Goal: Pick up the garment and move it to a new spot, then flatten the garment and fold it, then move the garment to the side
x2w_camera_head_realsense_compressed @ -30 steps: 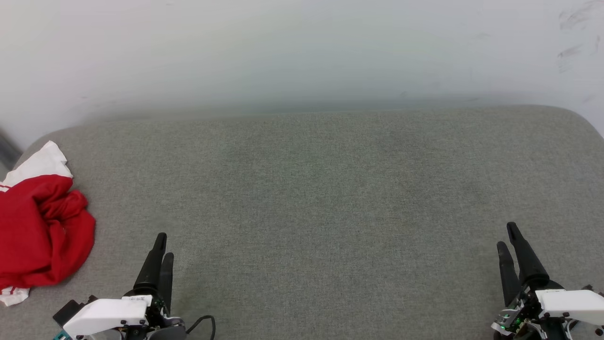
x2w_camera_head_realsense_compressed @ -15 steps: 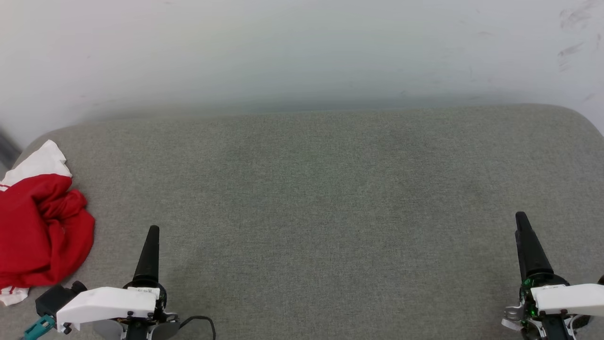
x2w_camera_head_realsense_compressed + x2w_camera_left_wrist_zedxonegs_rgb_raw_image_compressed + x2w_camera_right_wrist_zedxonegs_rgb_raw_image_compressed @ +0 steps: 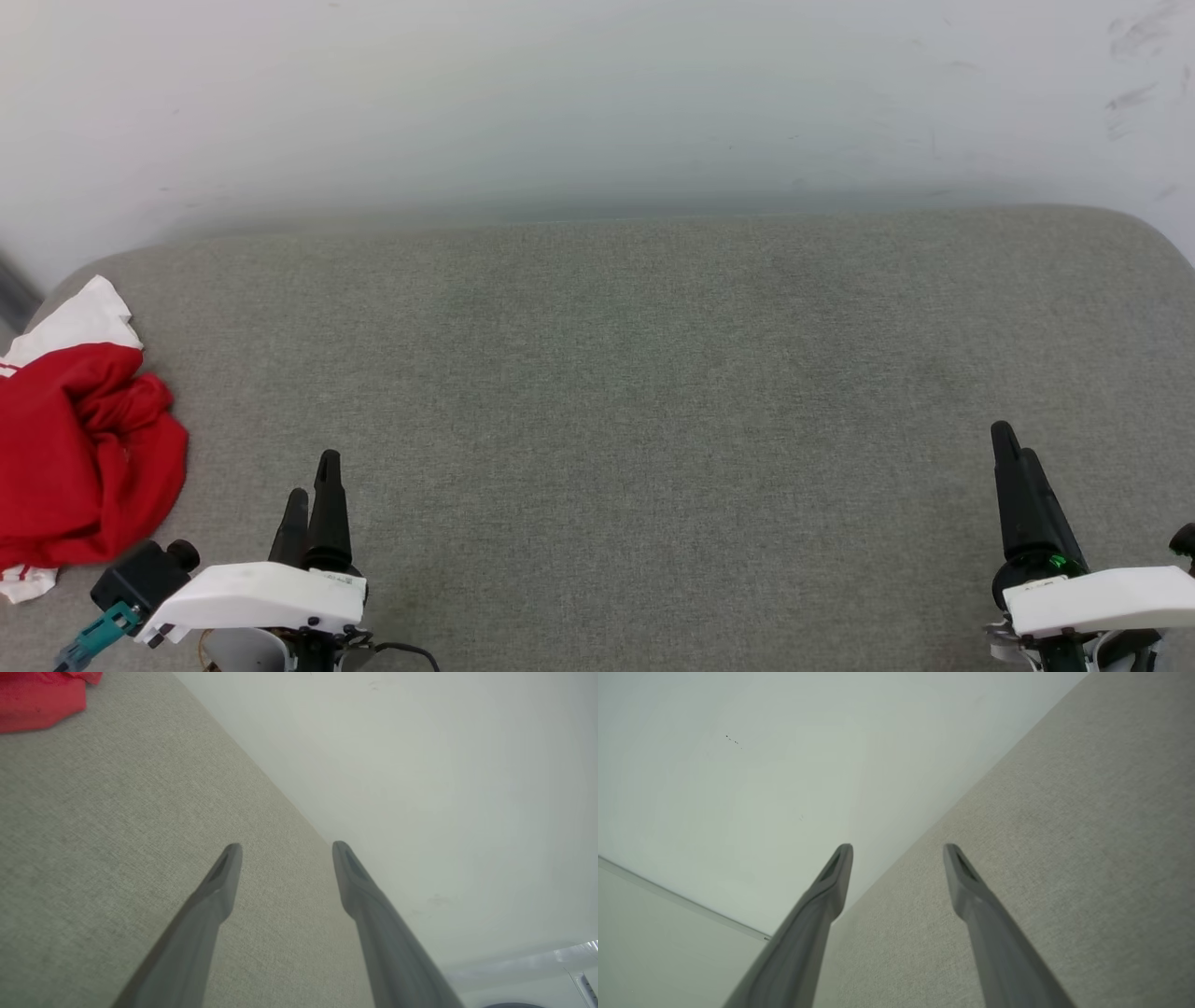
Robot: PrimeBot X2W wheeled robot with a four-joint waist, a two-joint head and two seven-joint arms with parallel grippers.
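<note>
A wide open stretch of the grey fabric surface (image 3: 635, 373) runs from its rounded far edge at the white wall (image 3: 597, 93) to the near edge. The crumpled red-and-white garment (image 3: 84, 448) lies at the left edge, near the left gripper (image 3: 315, 481). The right gripper (image 3: 1016, 446) is well apart, near the right edge. Both point towards the wall, fingers (image 3: 210, 896) parted and gripping nothing.
</note>
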